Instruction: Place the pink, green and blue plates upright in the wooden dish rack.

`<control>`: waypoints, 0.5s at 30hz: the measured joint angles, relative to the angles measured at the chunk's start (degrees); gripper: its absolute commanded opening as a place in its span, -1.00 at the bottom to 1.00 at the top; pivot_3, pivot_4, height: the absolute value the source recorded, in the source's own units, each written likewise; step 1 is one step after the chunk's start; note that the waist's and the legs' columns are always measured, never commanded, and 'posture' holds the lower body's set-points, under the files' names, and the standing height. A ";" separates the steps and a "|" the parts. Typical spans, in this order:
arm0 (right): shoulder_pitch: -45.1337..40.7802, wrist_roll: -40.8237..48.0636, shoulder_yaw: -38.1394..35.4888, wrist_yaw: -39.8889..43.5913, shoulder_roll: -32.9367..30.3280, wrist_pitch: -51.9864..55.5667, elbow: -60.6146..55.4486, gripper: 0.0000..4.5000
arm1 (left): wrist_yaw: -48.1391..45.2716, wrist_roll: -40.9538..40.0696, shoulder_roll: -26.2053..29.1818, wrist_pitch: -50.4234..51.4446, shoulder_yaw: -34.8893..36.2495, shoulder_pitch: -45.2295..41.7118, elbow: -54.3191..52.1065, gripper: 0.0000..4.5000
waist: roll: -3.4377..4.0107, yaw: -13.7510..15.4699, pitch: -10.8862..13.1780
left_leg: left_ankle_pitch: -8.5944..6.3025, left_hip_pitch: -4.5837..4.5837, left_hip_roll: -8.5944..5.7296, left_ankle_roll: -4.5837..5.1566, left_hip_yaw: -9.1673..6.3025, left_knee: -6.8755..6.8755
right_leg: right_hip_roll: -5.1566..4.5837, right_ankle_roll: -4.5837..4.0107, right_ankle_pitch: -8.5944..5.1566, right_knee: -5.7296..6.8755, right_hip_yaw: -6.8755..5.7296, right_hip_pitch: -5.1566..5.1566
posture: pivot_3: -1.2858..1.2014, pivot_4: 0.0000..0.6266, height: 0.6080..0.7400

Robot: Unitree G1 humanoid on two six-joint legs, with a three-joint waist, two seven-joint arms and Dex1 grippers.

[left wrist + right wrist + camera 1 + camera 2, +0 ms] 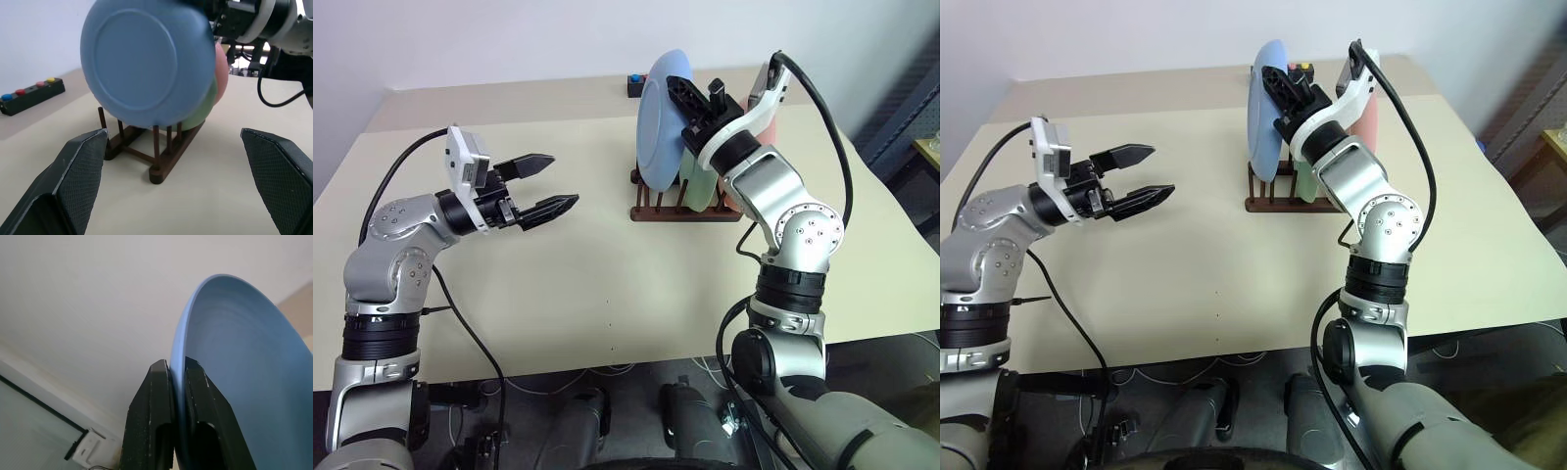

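Note:
My right gripper (693,98) is shut on the upper rim of the blue plate (658,122), and the right wrist view shows both fingers (159,411) pinching that rim. The plate is held upright over the left end of the wooden dish rack (677,211), with its lower edge about level with the peg tops. It does not yet rest on the rails. Behind it the green plate (198,116) and the pink plate (1369,117) stand upright in the rack. My left gripper (560,180) hovers open and empty over the table, well left of the rack and pointing toward it.
A black box with coloured buttons (32,93) lies on the table behind the rack. The beige table (607,284) stretches wide between my left gripper and the rack and toward the front edge. A wall runs behind the table.

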 measured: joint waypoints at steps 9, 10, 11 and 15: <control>2.23 -5.19 1.89 2.16 -0.24 -1.29 0.01 -1.00 | 0.05 0.09 0.00 -0.10 0.23 -0.30 0.00 0.98 | 0.00 -0.01 0.00 | 0.00 0.00 0.00 0.00 0.00 0.00 | 0.01 0.00 0.00 0.00 0.00 0.00 | 0.03 -0.52 1.00; 2.61 -5.80 2.18 2.41 -0.24 -1.43 0.01 -1.00 | 0.06 0.11 0.00 -0.10 0.23 -0.30 0.00 0.98 | 0.00 0.01 0.00 | 0.00 0.00 0.00 0.00 0.00 0.00 | 0.01 0.00 0.00 0.00 0.00 0.01 | 0.03 -0.52 1.00; 3.16 -6.58 2.43 2.61 -0.25 -1.51 0.12 -1.00 | 0.09 0.18 0.00 -0.10 0.23 -0.30 0.00 0.98 | 0.00 0.01 0.00 | 0.00 0.00 0.00 0.00 0.00 0.00 | 0.01 0.00 0.00 -0.01 0.00 0.01 | 0.03 -0.52 1.00; 3.69 -7.06 2.20 3.57 0.38 -2.04 0.37 -0.54 | 0.10 0.20 0.00 -0.09 0.24 -0.30 0.01 1.00 | 0.00 0.03 0.00 | 0.00 0.00 0.00 0.00 0.00 0.00 | 0.01 0.00 0.00 -0.01 0.00 0.01 | 0.03 -0.52 1.00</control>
